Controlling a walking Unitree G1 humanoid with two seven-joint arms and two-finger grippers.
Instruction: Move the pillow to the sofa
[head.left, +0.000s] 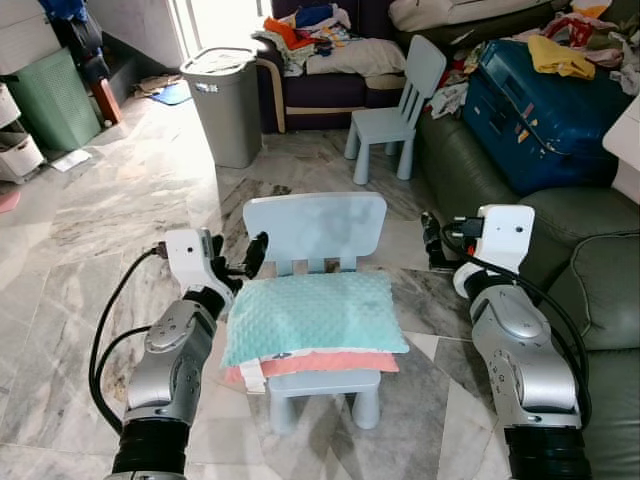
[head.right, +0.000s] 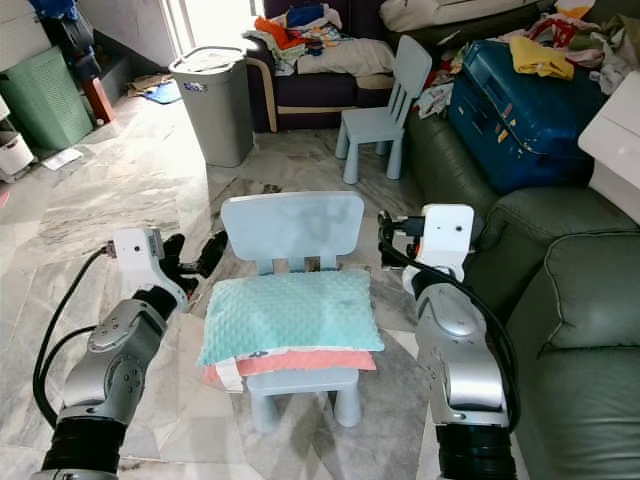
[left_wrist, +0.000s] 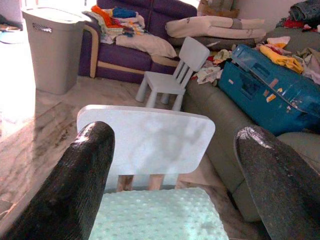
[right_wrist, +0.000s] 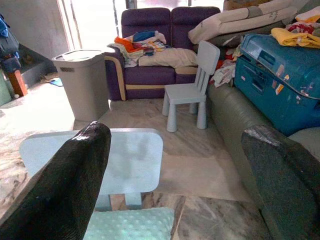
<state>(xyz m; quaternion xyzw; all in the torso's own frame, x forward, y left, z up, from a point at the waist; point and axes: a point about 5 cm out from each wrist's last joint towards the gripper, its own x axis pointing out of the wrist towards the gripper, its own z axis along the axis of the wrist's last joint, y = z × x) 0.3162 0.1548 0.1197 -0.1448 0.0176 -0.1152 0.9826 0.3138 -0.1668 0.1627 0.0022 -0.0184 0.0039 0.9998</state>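
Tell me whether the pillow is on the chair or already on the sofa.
On the chair: the pillow lies flat on the chair seat.

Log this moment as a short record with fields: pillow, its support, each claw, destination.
pillow: mint pillow, lying flat on a pink cushion
support: small blue chair on the marble floor
left claw: open, beside the pillow's left edge, not gripping it
right claw: open, off the chair's right side, apart from the pillow
destination: green sofa on the robot's right, with a blue suitcase on it
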